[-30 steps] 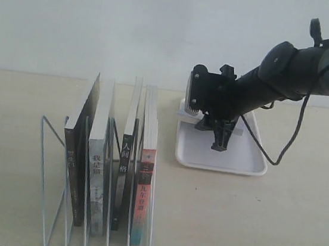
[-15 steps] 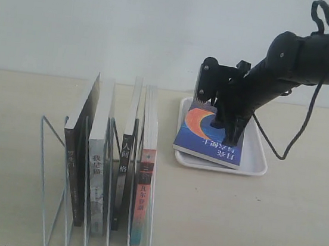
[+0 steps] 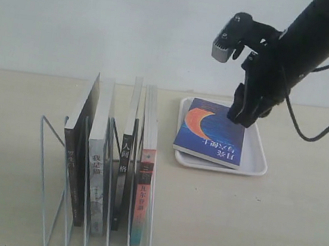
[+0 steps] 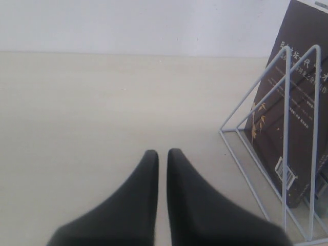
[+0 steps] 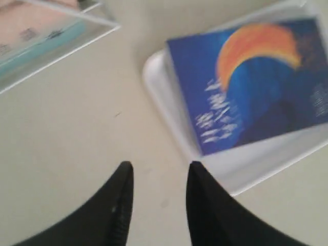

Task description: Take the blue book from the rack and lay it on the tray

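The blue book (image 3: pixel 211 132), with its orange crescent moon facing up, lies flat on the white tray (image 3: pixel 257 161); one corner overhangs the tray's near rim. My right gripper (image 3: pixel 242 113) hangs above the book's far right corner, apart from it. In the right wrist view this gripper (image 5: pixel 159 166) is open with nothing between its fingers, and the blue book (image 5: pixel 256 82) and tray (image 5: pixel 169 97) lie beyond it. The white wire rack (image 3: pixel 50 145) stands at the front left. My left gripper (image 4: pixel 162 152) is shut and empty, low over the table beside the rack (image 4: pixel 283 128).
Several books stand in the rack: a dark brown-black book (image 3: pixel 80 142), a pale grey one (image 3: pixel 99 178), a dark-spined one (image 3: pixel 122 175) and one with a pink-red spine (image 3: pixel 145 183). The dark book (image 4: pixel 302 97) leans in the second slot from the left. A black cable (image 3: pixel 307 131) hangs in a loop from my right arm.
My right gripper has let go of the blue book, which now lies on the tray. The arm has risen up and to the right, away from it.
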Tool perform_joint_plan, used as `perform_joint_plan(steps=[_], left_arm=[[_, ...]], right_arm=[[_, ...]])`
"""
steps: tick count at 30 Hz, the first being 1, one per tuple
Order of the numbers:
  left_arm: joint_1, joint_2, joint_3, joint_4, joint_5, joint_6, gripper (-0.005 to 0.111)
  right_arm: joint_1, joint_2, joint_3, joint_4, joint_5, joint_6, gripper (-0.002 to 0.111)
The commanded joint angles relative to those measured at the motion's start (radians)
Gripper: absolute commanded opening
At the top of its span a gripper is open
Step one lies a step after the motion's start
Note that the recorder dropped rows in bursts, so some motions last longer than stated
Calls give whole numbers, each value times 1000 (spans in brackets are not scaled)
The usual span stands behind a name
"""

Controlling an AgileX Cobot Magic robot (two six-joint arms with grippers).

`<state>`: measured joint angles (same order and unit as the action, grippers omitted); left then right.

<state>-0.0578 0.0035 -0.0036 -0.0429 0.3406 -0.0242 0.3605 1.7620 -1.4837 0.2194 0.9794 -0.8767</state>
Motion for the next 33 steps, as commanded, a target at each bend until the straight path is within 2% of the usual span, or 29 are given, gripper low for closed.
perform_joint_plan(steps=[1, 3, 6, 9, 11, 13, 17, 33], left_arm=[[4, -4, 4, 3, -4, -9, 6], [4, -4, 4, 3, -4, -9, 6], [4, -4, 4, 3, -4, -9, 6], [4, -4, 4, 3, -4, -9, 6], [4, -4, 4, 3, -4, -9, 6], [4, -4, 4, 3, -4, -9, 6], [4, -4, 4, 3, -4, -9, 6], [4, -4, 4, 3, -4, -9, 6]], right_arm=[[-2, -2, 18, 26, 242, 307, 15], [-2, -7, 76, 74, 242, 380, -1], [-2, -18, 215, 196, 242, 396, 0], [-2, -27, 296, 203, 242, 407, 0], [-2, -73, 349, 210, 162, 414, 0], [-2, -172, 419, 241, -32, 465, 0], [-2, -298, 514, 300, -164, 451, 0], [-2, -312, 527, 298, -190, 451, 0]])
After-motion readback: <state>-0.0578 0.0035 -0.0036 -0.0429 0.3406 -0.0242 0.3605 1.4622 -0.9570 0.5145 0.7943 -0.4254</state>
